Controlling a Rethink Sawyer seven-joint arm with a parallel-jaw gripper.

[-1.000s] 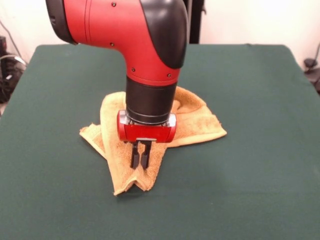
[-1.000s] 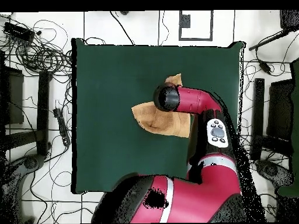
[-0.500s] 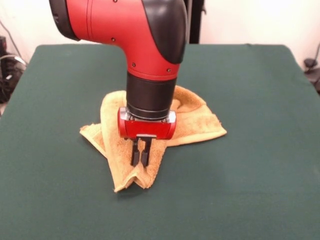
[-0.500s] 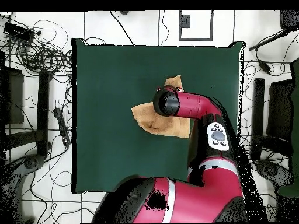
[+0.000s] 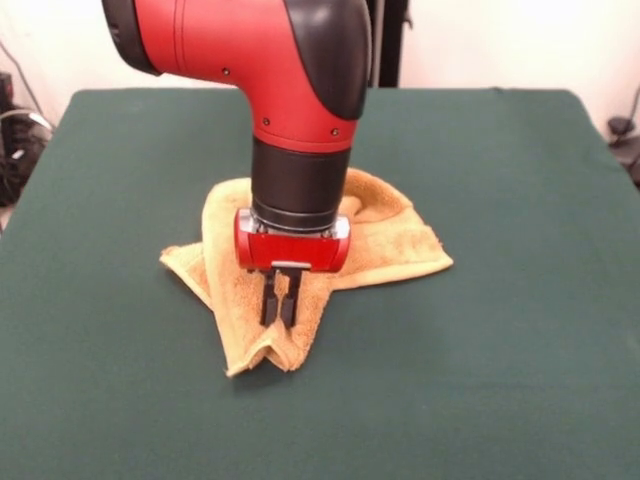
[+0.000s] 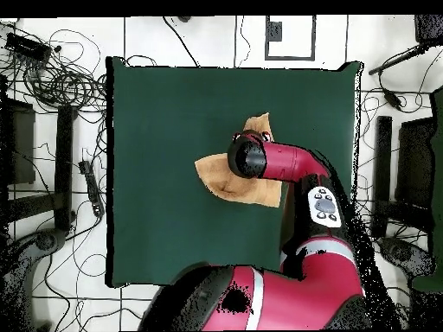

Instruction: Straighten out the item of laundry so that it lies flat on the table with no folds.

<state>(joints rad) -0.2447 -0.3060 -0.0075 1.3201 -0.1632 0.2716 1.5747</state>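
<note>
The item of laundry, a yellow-orange terry towel, lies crumpled and folded near the middle of the dark green table. One flap runs toward the near edge and stands up in a small tent-like ridge. My gripper points straight down over that flap, its two black fingers pressed close together on a pinch of the cloth. From above, the towel shows as an orange patch on the table, and the arm's red and black wrist hides the gripper.
Broad green cloth surrounds the towel on all sides. Cables and dark equipment lie on the floor left of the table, with stands to its right.
The gripper has shifted slightly toward the robot's base with the cloth. The towel's near flap has drawn back with it, and its tip now lies a little farther from the near edge.
</note>
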